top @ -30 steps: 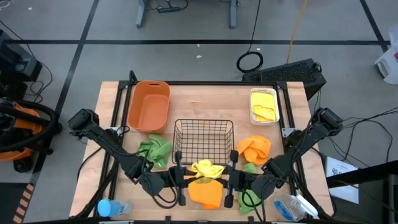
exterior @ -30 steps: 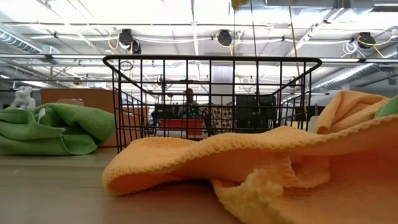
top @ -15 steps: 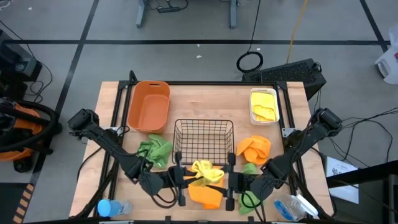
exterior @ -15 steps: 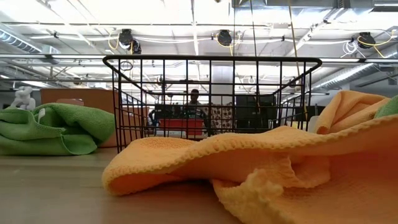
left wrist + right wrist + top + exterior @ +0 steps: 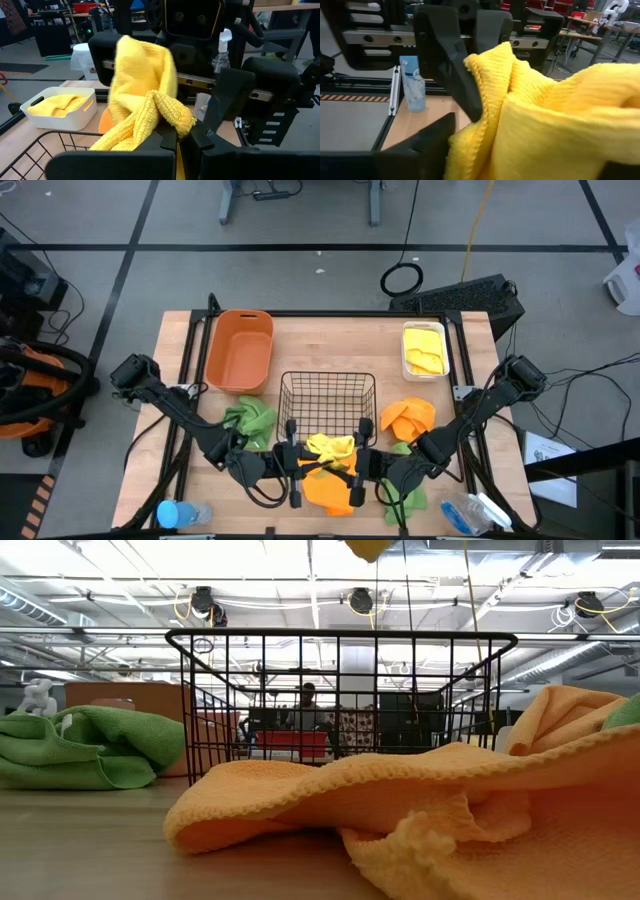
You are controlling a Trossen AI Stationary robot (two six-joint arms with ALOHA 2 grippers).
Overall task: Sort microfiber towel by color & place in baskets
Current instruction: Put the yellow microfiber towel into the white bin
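Right arm (image 5: 440,442) stayed in place over wooden table (image 5: 320,345).

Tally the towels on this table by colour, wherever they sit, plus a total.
Yellow: 2, one held up between the arms, one or more folded in the white bin, counted as one
Orange: 2, one by the front edge, one right of the wire basket
Green: 2, one left of the wire basket, one under the right arm
Total: 6

Bright overhead light (ceiling glare), foreground blurred
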